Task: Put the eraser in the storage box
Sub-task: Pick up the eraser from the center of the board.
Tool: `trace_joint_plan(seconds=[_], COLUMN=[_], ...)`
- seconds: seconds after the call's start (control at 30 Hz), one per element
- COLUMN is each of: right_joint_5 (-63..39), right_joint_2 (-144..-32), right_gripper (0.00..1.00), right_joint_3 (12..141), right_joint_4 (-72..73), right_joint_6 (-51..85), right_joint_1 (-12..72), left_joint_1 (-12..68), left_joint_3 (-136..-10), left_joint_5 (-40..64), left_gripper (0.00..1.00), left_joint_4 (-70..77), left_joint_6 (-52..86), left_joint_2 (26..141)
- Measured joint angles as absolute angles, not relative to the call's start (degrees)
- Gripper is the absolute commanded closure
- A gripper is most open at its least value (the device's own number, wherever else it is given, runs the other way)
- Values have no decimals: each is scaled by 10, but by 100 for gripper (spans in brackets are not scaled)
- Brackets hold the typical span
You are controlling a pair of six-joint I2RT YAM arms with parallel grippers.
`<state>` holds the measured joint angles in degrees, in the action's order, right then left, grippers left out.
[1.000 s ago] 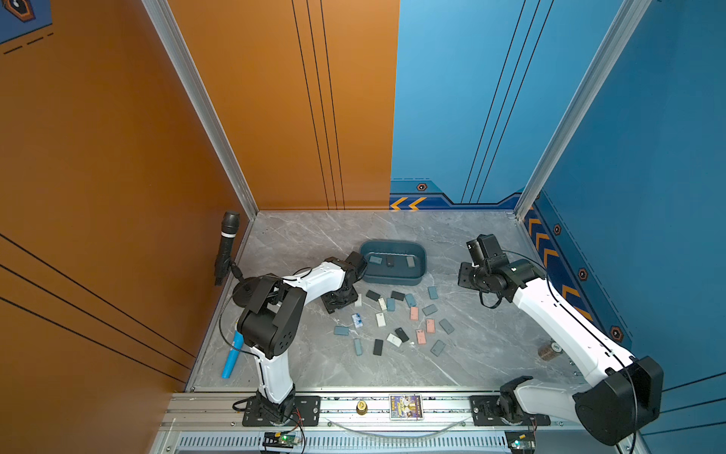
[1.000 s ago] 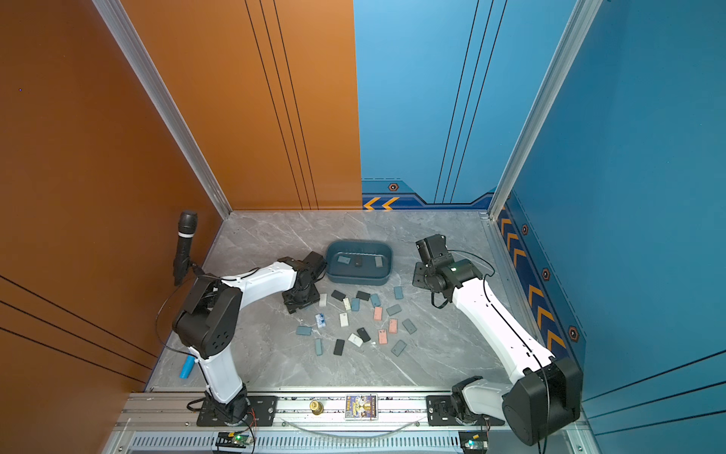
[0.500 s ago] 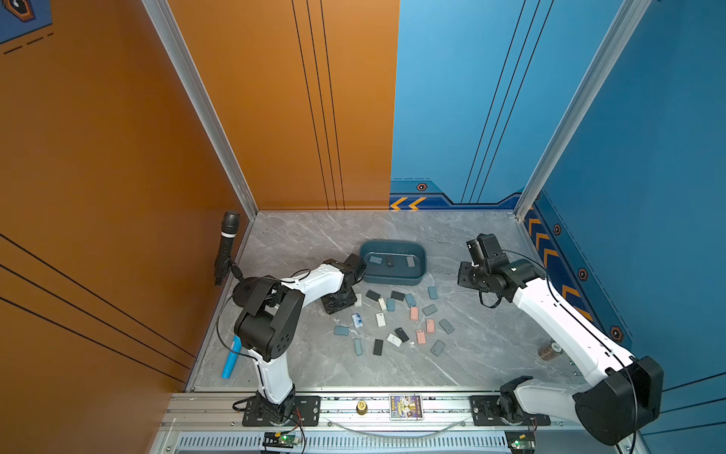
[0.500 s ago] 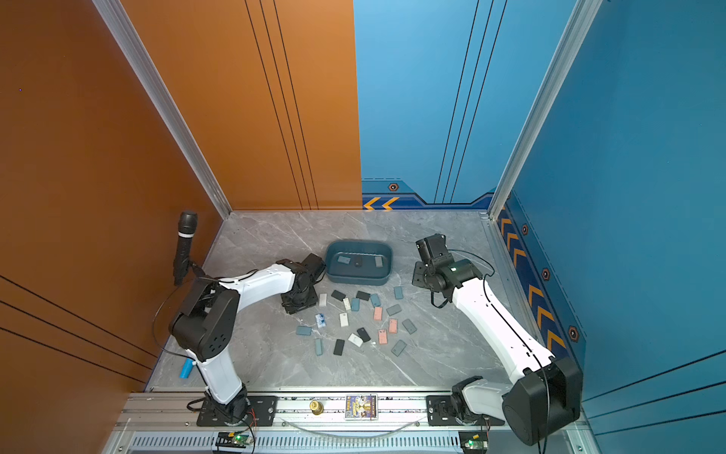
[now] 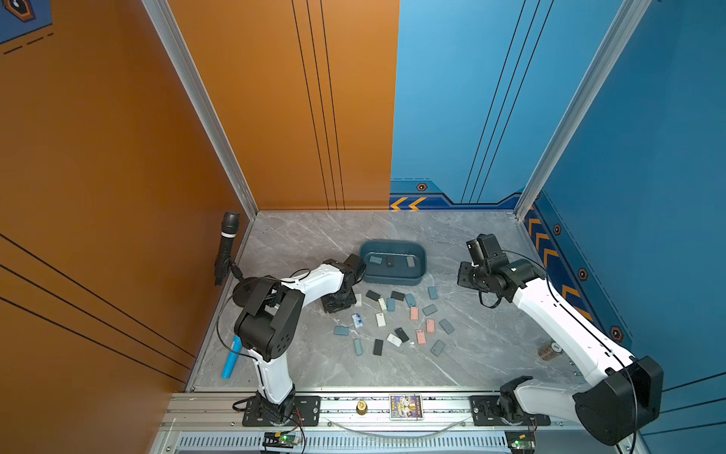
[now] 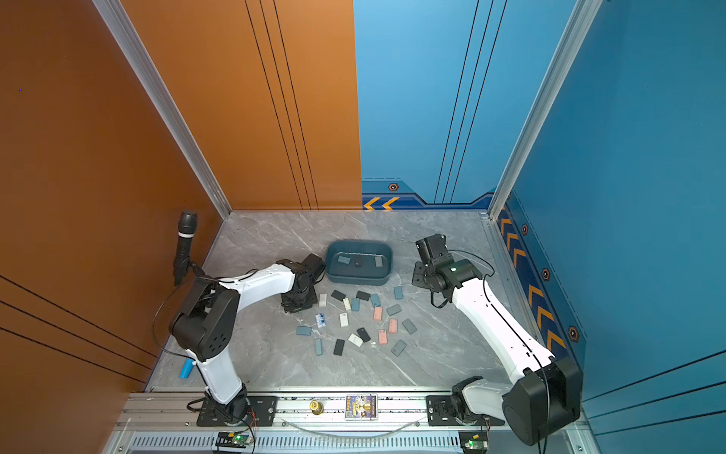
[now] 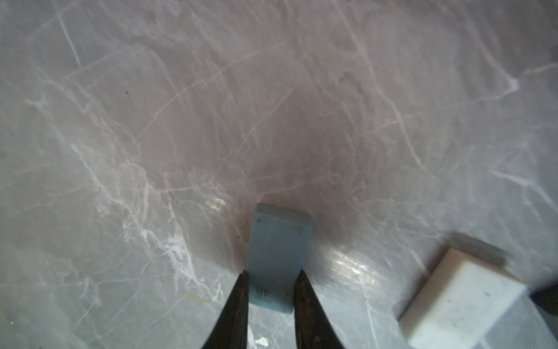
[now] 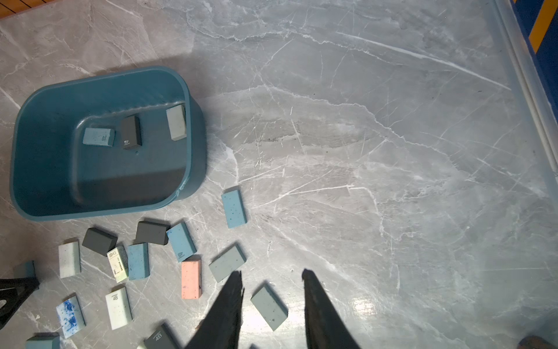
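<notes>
Jaws of the left gripper [image 7: 271, 273] are clamped on the long sides of a pale blue rectangular rubber eraser [image 7: 279, 241], held low at the grey marble-patterned tabletop [image 7: 181, 121], with a white block eraser [image 7: 462, 299] just beside it. Near this gripper, farther from the robot's base and toward the right arm, sits the shallow dark teal plastic storage box [image 5: 393, 280], with three erasers [image 5: 390, 261] on its floor and the gripped one outside it. Past the box, the right gripper [image 8: 273, 273] hangs over the table with jaws apart and nothing between them, and a loose scatter of erasers [image 5: 393, 318] lies between the arms.
</notes>
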<state>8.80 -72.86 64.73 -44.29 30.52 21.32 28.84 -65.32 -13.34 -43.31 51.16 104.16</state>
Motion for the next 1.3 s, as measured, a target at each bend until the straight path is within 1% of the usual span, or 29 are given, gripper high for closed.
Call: trace_joint_plan(seconds=[0.37, 0.77, 1.07, 1.3], right_joint_5=[88, 88, 88, 88], right_joint_2=[-729, -730, -730, -738], right_gripper=[65, 65, 65, 65], right_joint_3=[647, 648, 648, 648], right_joint_4=[-443, -443, -443, -443], right_joint_6=[310, 312, 314, 314], right_joint_1=[221, 226, 229, 229], left_joint_1=[288, 288, 288, 293], left_joint_3=[-653, -670, -756, -877], left_joint_5=[-128, -108, -87, -65], left_gripper=[78, 77, 76, 75], left_joint_4=[-436, -446, -447, -448], left_joint_6=[492, 478, 462, 418], left_joint_2=[1030, 976, 954, 983])
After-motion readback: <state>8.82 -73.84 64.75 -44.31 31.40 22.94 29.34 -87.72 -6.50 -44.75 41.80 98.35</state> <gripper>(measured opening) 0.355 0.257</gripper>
